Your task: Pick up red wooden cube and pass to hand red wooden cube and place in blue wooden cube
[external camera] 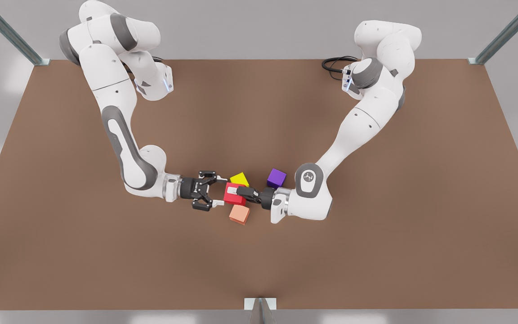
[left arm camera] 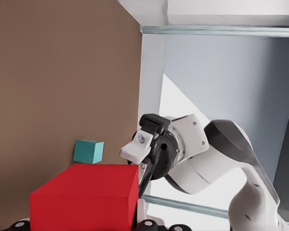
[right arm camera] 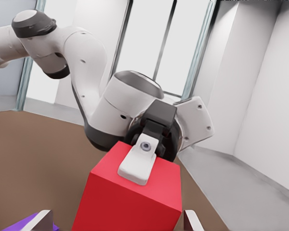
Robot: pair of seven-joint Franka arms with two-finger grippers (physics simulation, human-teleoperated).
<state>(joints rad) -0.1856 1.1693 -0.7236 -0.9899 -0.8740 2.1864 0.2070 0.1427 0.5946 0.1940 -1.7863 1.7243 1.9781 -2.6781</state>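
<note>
Two arms reached low over the bench point(external camera: 376, 252), wrists level. I logged: left gripper point(external camera: 236, 191) fingers clamped on the red wooden cube point(external camera: 231, 198); right gripper point(external camera: 218, 191) fingers wide, flanking it.

The left gripper point(external camera: 235, 192), on the arm at the front view's right, reached out level with its wrist low and its fingers point(right arm camera: 135, 166) clamped on the small bright red wooden cube point(external camera: 230, 198). Facing it, the right gripper point(external camera: 216, 191) also lay level, its fingers spread wide, tips just short of that cube. Both elbows were bent.
</note>
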